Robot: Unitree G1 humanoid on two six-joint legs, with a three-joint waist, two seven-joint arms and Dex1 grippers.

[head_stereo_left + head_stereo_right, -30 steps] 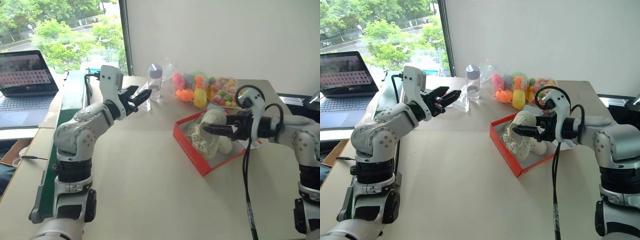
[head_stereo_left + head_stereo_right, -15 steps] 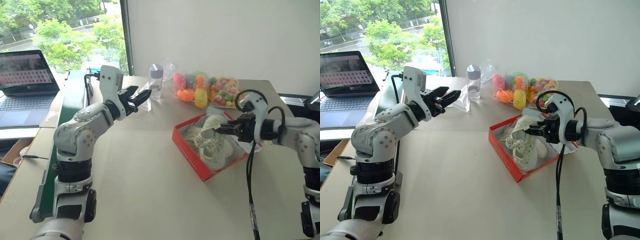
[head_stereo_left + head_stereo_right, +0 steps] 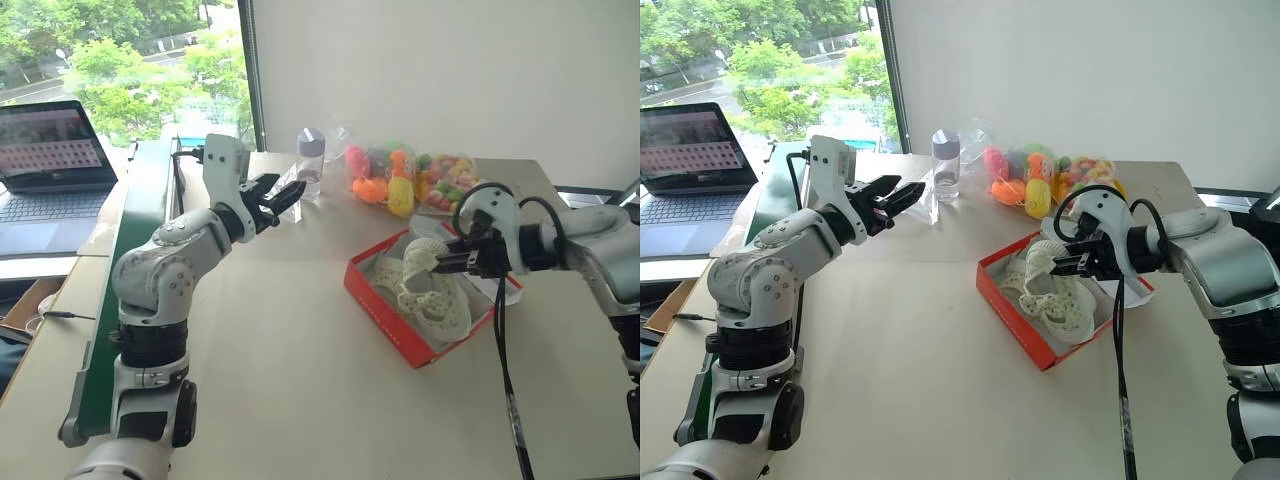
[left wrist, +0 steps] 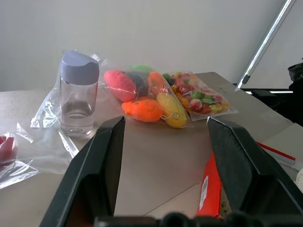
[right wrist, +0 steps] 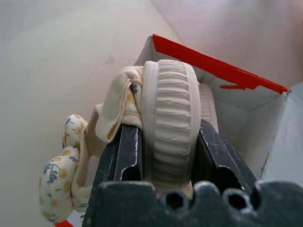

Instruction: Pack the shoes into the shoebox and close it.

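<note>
— Biggest first? Beige flat table [image 3: 300, 350], then red rectangular cardboard shoebox with white interior [image 3: 385, 300], lying open right of centre.

— And inside? Cream-white floral-print fabric shoes [image 3: 432, 300], resting in the shoebox (one tipped on edge, ribbed sole showing). Right gripper [image 5: 165, 142] pinching that shoe's sole between both fingers.

— Left side? Left gripper [image 3: 283, 195] partly open, holding nothing, raised over the far left, near a clear plastic bottle with lilac cap [image 4: 78, 92] and bagged colourful toys [image 4: 161, 94].
</note>
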